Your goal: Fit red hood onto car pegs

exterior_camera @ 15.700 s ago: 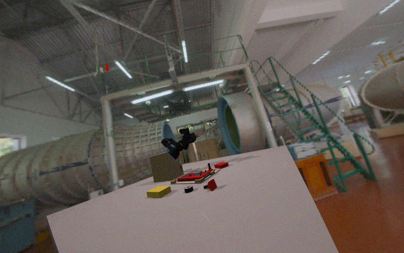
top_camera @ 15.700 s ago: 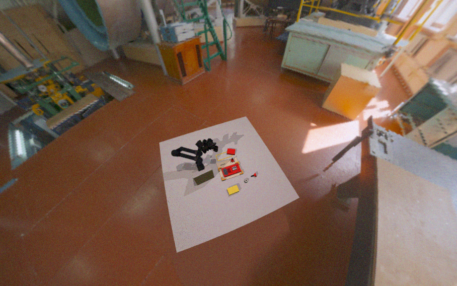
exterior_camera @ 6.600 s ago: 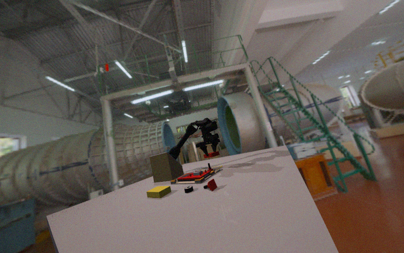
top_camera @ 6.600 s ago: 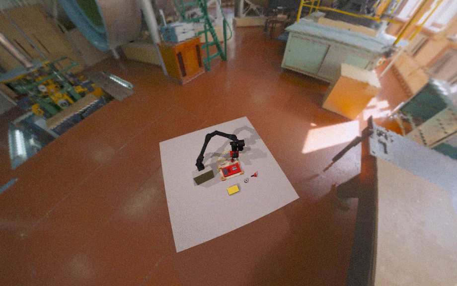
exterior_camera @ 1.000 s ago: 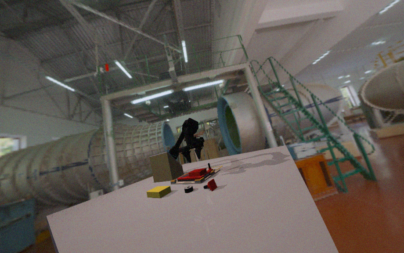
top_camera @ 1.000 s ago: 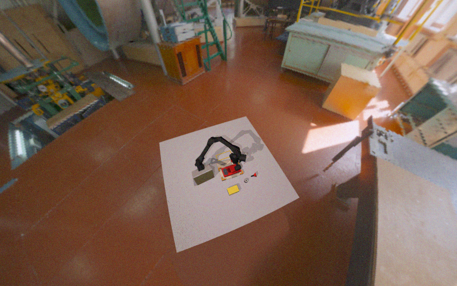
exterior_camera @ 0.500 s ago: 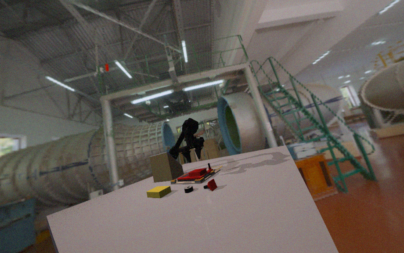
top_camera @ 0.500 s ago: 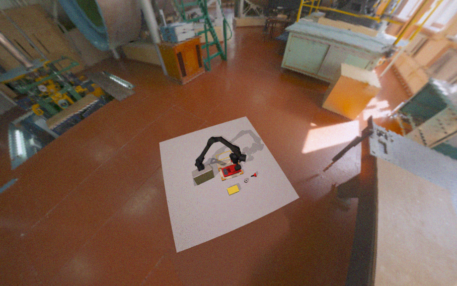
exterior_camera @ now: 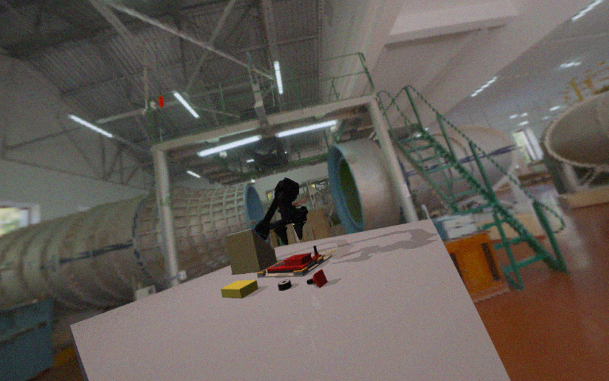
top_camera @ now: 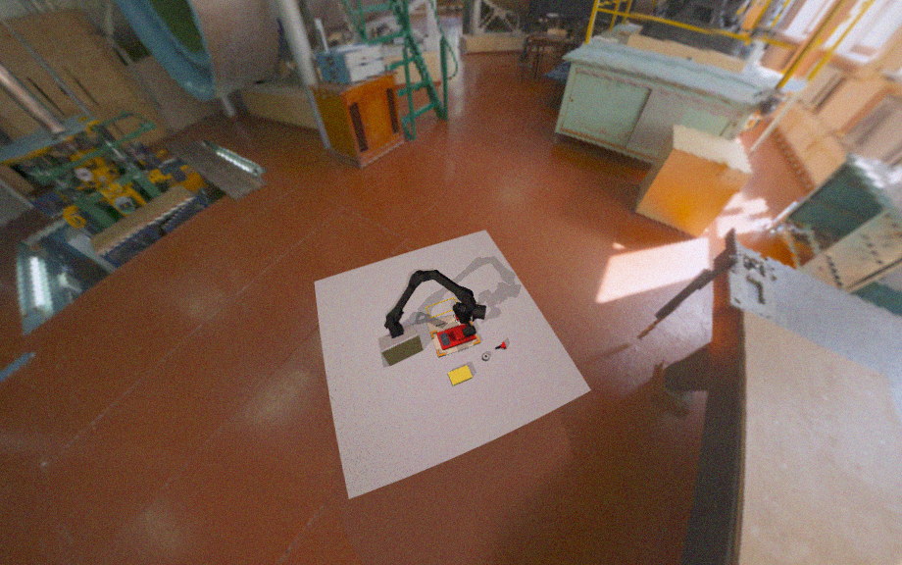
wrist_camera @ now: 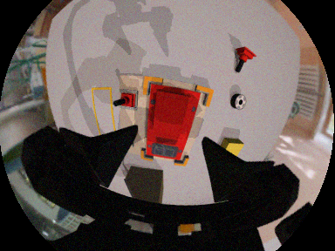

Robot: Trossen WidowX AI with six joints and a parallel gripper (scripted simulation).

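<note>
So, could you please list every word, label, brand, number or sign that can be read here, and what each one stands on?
No readable text, brand, number or sign shows in any view.
The yellow rectangular block: no lettering visible.
The cluttered workshop background: too blurred to read any markings.

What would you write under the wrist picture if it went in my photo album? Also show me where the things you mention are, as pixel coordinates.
The open hand [wrist_camera: 171, 134] hovers over a red toy car [wrist_camera: 167, 131], beside a yellow block [wrist_camera: 232, 147] and a small wheel [wrist_camera: 239, 101].
</note>
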